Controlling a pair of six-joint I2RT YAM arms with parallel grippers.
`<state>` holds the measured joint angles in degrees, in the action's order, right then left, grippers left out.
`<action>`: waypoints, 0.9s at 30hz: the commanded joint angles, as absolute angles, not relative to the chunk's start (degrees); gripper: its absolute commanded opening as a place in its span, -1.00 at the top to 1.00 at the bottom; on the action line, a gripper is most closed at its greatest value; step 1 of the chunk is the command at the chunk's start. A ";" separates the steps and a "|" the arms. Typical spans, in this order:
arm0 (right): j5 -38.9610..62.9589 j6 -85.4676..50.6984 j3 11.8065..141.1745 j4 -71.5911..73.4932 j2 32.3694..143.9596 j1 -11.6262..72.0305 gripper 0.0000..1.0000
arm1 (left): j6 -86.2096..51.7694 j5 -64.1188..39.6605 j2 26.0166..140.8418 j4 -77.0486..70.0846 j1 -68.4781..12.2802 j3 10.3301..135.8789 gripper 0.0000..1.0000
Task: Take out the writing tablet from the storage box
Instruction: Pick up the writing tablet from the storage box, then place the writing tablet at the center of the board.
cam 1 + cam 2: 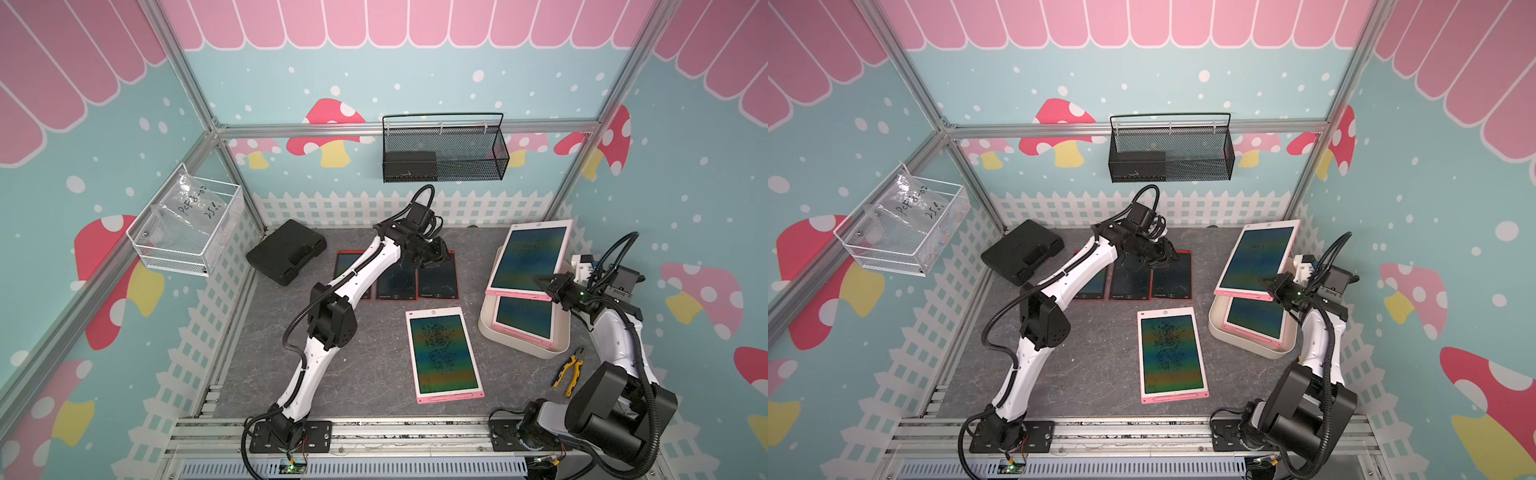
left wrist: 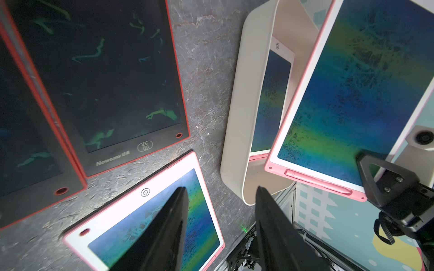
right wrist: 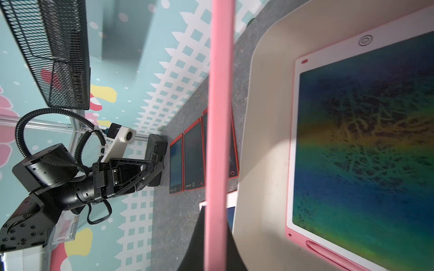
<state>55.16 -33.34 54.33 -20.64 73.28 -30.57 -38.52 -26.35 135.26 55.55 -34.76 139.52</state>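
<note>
The right gripper (image 1: 548, 284) is clamping the pink writing tablet (image 1: 528, 257) by its edge, holding it tilted above the storage box (image 1: 486, 328) at the right edge of the table (image 1: 374, 374). The left gripper (image 2: 220, 188) is hovering half-open and empty over red tablets (image 1: 438, 278) near the back edge.

A pink-framed writing tablet (image 1: 528, 259) hangs tilted above the cream storage box (image 1: 485, 322), where a second tablet (image 1: 524, 318) seemingly lies flat.
</note>
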 commanded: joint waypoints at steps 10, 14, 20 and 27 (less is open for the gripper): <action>60.41 -42.02 58.81 -11.00 71.68 -14.98 1.00 | -38.18 -30.15 117.65 46.47 -29.69 117.74 -0.07; 61.50 -42.49 59.67 -9.56 72.98 -12.47 1.00 | -41.60 -33.56 111.32 36.98 -26.99 105.82 -0.13; 61.52 -44.87 60.03 -7.20 75.78 -7.71 1.00 | -42.31 -38.14 108.95 31.75 -26.63 100.18 -0.14; 63.08 -47.01 58.81 -4.31 76.78 -4.31 1.00 | -44.62 -39.76 107.84 24.97 -26.72 94.11 -0.13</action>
<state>60.25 -46.00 58.83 -8.88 76.40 -5.45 -43.20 -37.67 109.56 29.71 -26.68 95.70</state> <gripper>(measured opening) 0.063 0.568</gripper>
